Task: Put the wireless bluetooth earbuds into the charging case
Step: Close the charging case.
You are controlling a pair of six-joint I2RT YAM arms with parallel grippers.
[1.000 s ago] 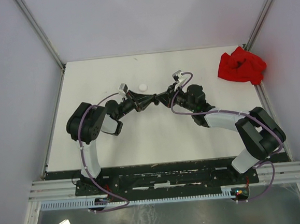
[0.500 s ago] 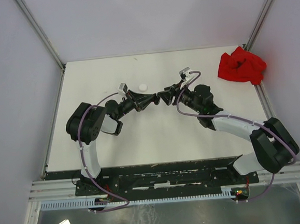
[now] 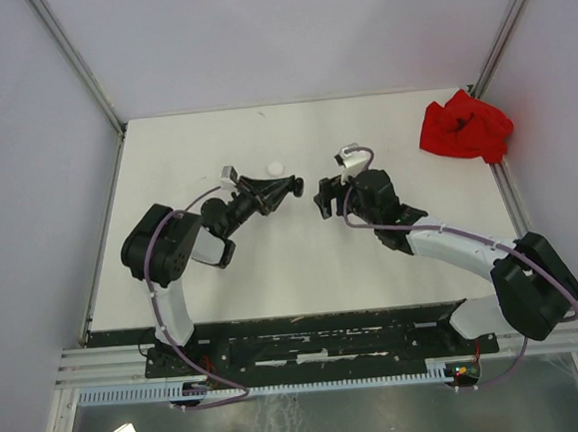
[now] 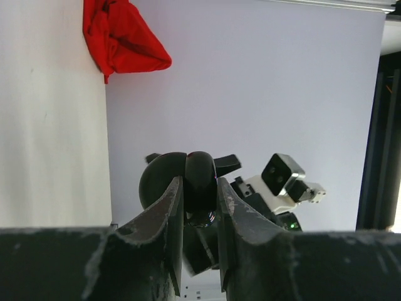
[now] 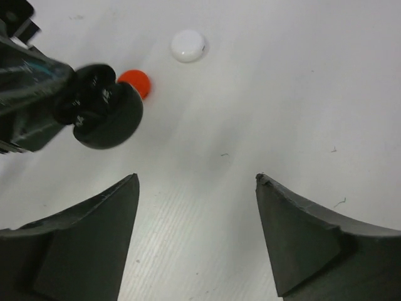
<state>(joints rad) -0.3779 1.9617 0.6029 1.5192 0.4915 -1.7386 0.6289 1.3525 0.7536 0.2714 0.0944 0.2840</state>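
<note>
The left gripper [image 3: 287, 188] is reaching toward the middle of the white table [image 3: 273, 267], and in the left wrist view its fingers [image 4: 168, 210] are clamping on a black round glossy charging case [image 4: 188, 179], which is being held off the table surface. The case is looking split into two rounded halves, but whether anything is sitting inside it cannot be told. The right gripper [image 3: 324, 195] is facing the left one, just beside it and apart from it; in its own wrist view the right gripper [image 5: 196, 182] is holding its two dark fingers wide apart with nothing between them, above bare table. Past the black case in that view, a small red round disc [image 5: 135, 83] is lying on the table close to the case, and a small white round disc [image 5: 188, 46] is lying a little farther off; whether these are cases or earbuds is too small to tell. A crumpled red cloth [image 3: 465, 127] is lying at the far right corner of the table, well apart from both grippers.
</note>
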